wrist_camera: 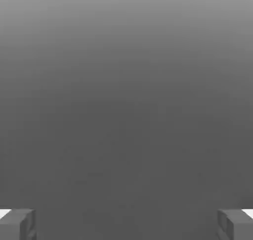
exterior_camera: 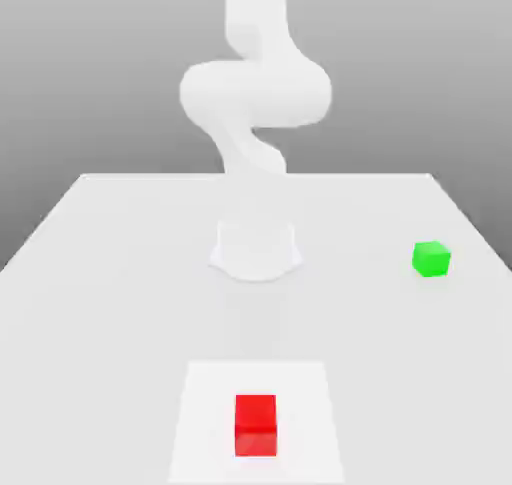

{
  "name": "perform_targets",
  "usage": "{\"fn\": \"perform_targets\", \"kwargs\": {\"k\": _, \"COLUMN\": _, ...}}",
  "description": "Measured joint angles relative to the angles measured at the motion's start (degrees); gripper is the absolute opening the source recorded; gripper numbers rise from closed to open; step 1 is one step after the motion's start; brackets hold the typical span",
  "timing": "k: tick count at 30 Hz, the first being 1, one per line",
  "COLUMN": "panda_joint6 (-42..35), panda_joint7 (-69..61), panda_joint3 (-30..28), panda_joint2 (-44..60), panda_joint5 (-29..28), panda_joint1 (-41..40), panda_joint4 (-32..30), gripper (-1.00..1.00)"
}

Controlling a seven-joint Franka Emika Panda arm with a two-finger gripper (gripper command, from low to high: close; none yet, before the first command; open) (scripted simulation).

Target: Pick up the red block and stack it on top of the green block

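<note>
The red block [exterior_camera: 255,424] rests on the white table, near its front edge in the exterior view, on a slightly paler square patch [exterior_camera: 200,413]. Farther back, toward the exterior view's right, sits the green block [exterior_camera: 431,258], well apart from the red one. In the hand view my gripper [wrist_camera: 126,224] is open: two grey fingertips [wrist_camera: 19,224] stand wide apart with nothing between them, and past them lies plain grey background. Neither block is near the fingers.
The white arm [exterior_camera: 255,93] rises from its round base [exterior_camera: 256,248] at the middle of the table [exterior_camera: 110,273] and bends upward out of the picture. The table's back edge runs behind the base.
</note>
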Motion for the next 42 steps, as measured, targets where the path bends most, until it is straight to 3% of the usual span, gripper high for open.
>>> {"fn": "perform_targets", "kwargs": {"k": 22, "panda_joint6": 21.2, "panda_joint7": -0.9, "panda_joint3": 0.0, "panda_joint2": 46.1, "panda_joint5": -0.1, "panda_joint1": 0.0, "panda_joint4": -14.7, "gripper": 0.0}}
{"fn": "perform_targets", "kwargs": {"k": 27, "panda_joint6": 29.3, "panda_joint7": -1.0, "panda_joint3": -0.1, "panda_joint2": 56.4, "panda_joint5": 0.0, "panda_joint1": 0.1, "panda_joint4": -14.1, "gripper": 0.0}}
{"fn": "perform_targets", "kwargs": {"k": 28, "panda_joint6": 31.0, "panda_joint7": -1.0, "panda_joint3": -0.1, "panda_joint2": 58.4, "panda_joint5": 0.0, "panda_joint1": 0.1, "panda_joint4": -13.8, "gripper": -1.0}}
{"fn": "perform_targets", "kwargs": {"k": 35, "panda_joint6": 31.4, "panda_joint7": -0.8, "panda_joint3": -0.1, "panda_joint2": 58.9, "panda_joint5": -0.1, "panda_joint1": 0.0, "panda_joint4": -13.8, "gripper": -1.0}}
{"fn": "perform_targets", "kwargs": {"k": 40, "panda_joint6": 23.9, "panda_joint7": -0.9, "panda_joint3": 0.0, "panda_joint2": 50.1, "panda_joint5": -0.1, "panda_joint1": 0.0, "panda_joint4": -15.1, "gripper": -1.0}}
{"fn": "perform_targets", "kwargs": {"k": 42, "panda_joint6": 22.2, "panda_joint7": -2.2, "panda_joint3": 3.0, "panda_joint2": 47.3, "panda_joint5": 1.3, "panda_joint1": 1.6, "panda_joint4": -16.1, "gripper": -1.0}}
